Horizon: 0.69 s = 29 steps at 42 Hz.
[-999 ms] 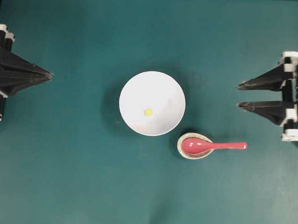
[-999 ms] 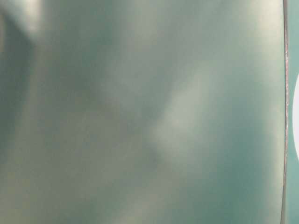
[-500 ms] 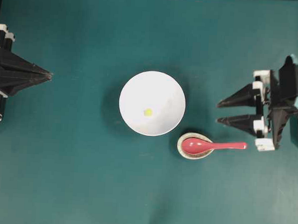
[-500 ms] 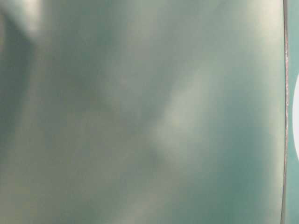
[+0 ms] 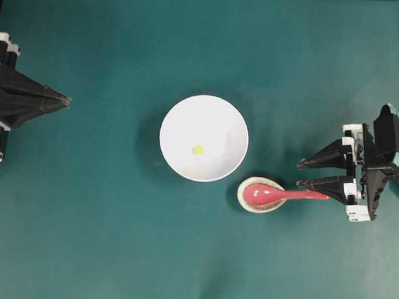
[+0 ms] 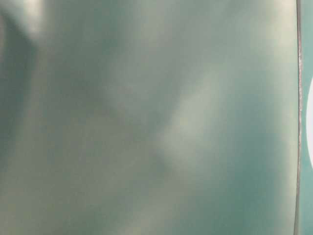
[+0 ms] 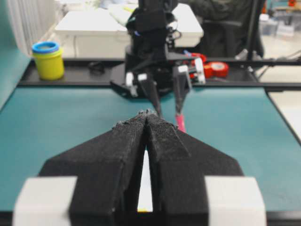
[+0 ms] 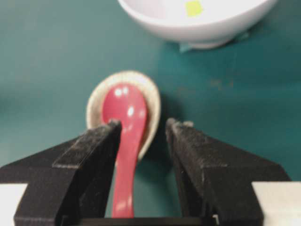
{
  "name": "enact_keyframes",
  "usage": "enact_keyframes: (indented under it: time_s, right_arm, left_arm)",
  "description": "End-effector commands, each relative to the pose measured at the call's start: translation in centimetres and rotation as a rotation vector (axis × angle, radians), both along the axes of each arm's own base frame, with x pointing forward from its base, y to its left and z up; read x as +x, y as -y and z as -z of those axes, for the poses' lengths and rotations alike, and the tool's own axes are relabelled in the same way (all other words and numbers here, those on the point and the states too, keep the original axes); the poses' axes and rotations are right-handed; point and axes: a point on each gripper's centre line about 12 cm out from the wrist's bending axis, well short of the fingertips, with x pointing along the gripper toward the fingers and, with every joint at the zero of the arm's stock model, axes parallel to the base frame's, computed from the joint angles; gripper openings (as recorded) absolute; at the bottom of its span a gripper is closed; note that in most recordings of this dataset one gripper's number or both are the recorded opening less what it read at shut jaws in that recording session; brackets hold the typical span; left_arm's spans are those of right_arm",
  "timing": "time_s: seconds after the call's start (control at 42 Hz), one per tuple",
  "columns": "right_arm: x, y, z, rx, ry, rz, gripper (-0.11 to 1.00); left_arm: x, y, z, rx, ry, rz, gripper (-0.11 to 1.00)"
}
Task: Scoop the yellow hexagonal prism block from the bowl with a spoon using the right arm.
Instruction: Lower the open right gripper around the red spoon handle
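A large white bowl (image 5: 203,138) is seen near the middle of the teal bench (image 5: 114,239) in the overhead view, and the tiny yellow hexagonal prism block (image 5: 198,149) lies inside it, a little toward 7 o'clock from the bowl's centre. Just beside the bowl, at about 4 o'clock from it, a small speckled spoon rest (image 5: 245,199) is placed, and the scoop of the red-pink spoon (image 5: 277,193) is cradled in it, with the handle pointing toward 3 o'clock. The right gripper (image 5: 300,176) is seen at the handle's end, its two black fingers (image 5: 329,156) spread wide and pointed toward 9 o'clock; one finger overlaps the handle tip from above, the other stands apart on the 12 o'clock side. In the right wrist view the handle is seen running between the fingers, close against the left-hand one, yet nothing is gripped; whether that finger actually touches the spoon cannot be told for certain. The left gripper (image 5: 67,102) is parked at the 9 o'clock edge of the bench, well apart from the bowl, with its fingers pressed together on nothing. The table-level view is only a blurred teal-grey wash, and little can be read from it.
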Motion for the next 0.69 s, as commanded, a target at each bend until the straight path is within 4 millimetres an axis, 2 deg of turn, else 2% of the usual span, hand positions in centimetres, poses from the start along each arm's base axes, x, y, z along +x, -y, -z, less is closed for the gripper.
enact_keyframes:
  time_s: [0.0, 0.381, 0.666]
  right_arm:
    - [0.4, -0.6, 0.4, 0.001, 0.006, 0.001, 0.51]
    - [0.9, -1.6, 2.3, -0.038, -0.018, -0.021, 0.51]
    - [0.8, -2.0, 2.8, -0.052, -0.035, -0.041, 0.51]
  left_arm:
    - [0.2, 0.0, -0.8, 0.000, 0.018, 0.001, 0.01]
    - [0.3, 0.0, -0.6, 0.001, 0.011, 0.001, 0.01]
    - [0.3, 0.0, -0.5, 0.001, 0.003, 0.001, 0.01]
